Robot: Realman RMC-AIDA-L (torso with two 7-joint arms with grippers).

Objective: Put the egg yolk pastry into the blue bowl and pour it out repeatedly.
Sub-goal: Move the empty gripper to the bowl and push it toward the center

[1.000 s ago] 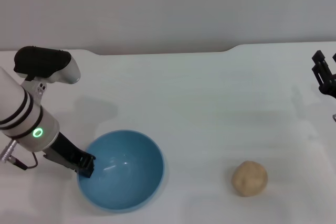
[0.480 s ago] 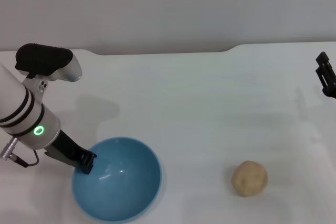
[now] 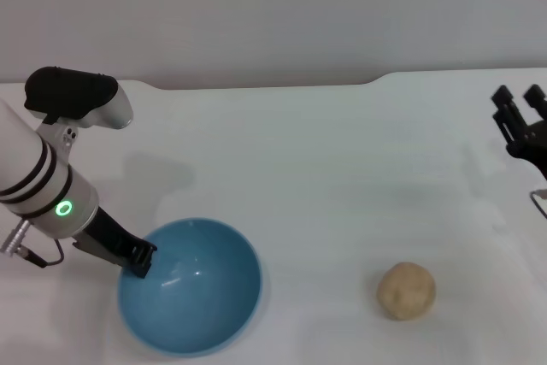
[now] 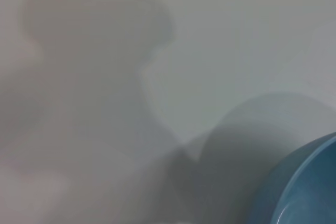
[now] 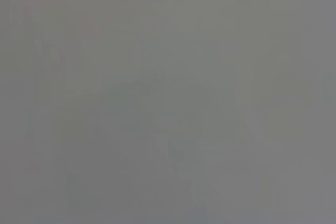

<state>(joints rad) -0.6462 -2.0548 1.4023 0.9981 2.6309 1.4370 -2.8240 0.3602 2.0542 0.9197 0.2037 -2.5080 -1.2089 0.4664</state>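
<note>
Since a second ago the blue bowl (image 3: 190,286) has slid a little toward the robot's left and tipped slightly, carried by the left gripper (image 3: 139,260), while the right gripper (image 3: 519,119) has drifted out toward the right edge of the head view and come back, now showing two dark prongs standing apart from each other. The left gripper is clamped on the bowl's left rim, its black fingers pressed together over the edge, with the white forearm and its green light ring angled down toward it from the left. The bowl's smooth glossy inside faces up and holds nothing. The egg yolk pastry (image 3: 407,291) lies on the white table (image 3: 325,168) well to the right of the bowl, apart from it and touched by neither arm; it has not shifted. The right gripper hangs near the table's far right side, well apart from the pastry. In the left wrist view a curved piece of the bowl (image 4: 310,187) shows at one corner above its shadow on the table. The right wrist view shows only blank grey.
</note>
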